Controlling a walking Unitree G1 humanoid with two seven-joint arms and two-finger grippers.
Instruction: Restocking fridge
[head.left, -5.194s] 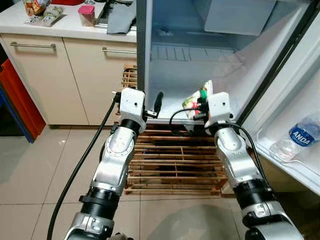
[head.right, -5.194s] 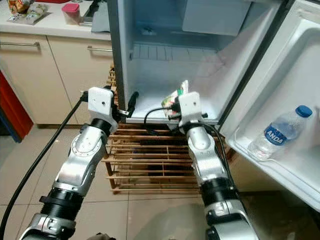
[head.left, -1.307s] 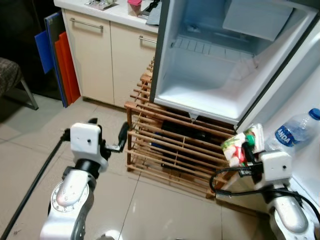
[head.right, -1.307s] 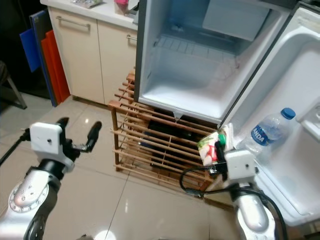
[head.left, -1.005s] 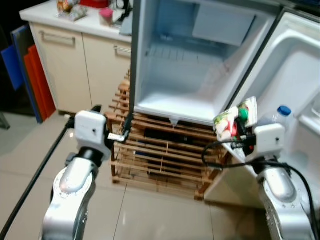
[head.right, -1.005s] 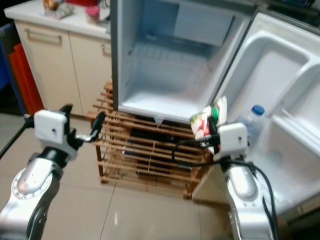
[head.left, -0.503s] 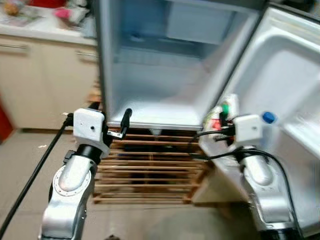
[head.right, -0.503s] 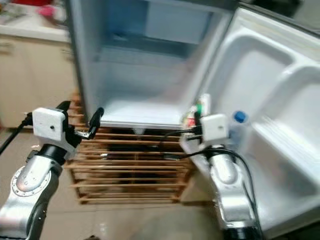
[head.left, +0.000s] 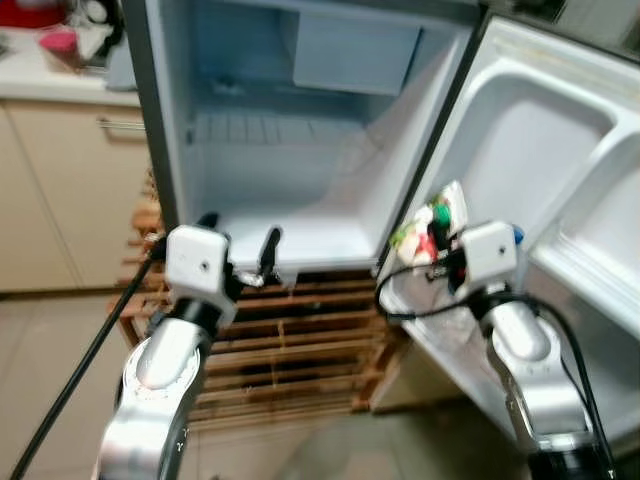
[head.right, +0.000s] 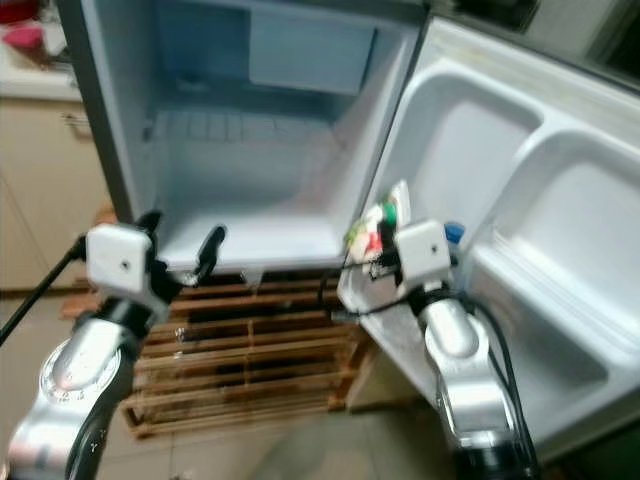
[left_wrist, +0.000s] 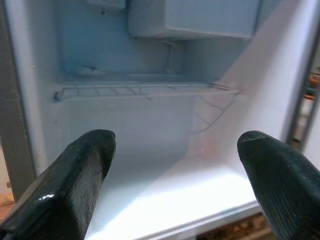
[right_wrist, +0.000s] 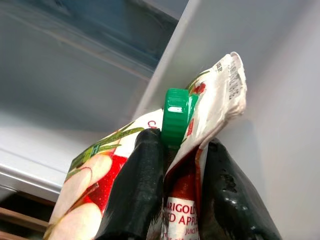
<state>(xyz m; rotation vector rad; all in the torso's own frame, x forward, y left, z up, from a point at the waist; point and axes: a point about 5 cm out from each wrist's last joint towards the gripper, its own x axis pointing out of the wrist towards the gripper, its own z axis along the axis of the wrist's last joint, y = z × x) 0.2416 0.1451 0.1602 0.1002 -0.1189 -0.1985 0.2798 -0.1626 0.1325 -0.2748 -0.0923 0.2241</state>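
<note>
Right wrist view shows the right gripper (right_wrist: 172, 195) clamped on an apple juice carton (right_wrist: 150, 170), red and white with a green cap, held beside the open fridge door (head.left: 560, 190). It is not yet placed; the fridge (head.left: 290, 190) interior looks bare. The left gripper (head.left: 238, 245) hovers with fingers spread, holding nothing.

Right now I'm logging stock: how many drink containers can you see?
2. An apple juice carton is held in the right gripper by the open fridge door. A blue-capped bottle sits half hidden behind it. Others may be hidden.
</note>
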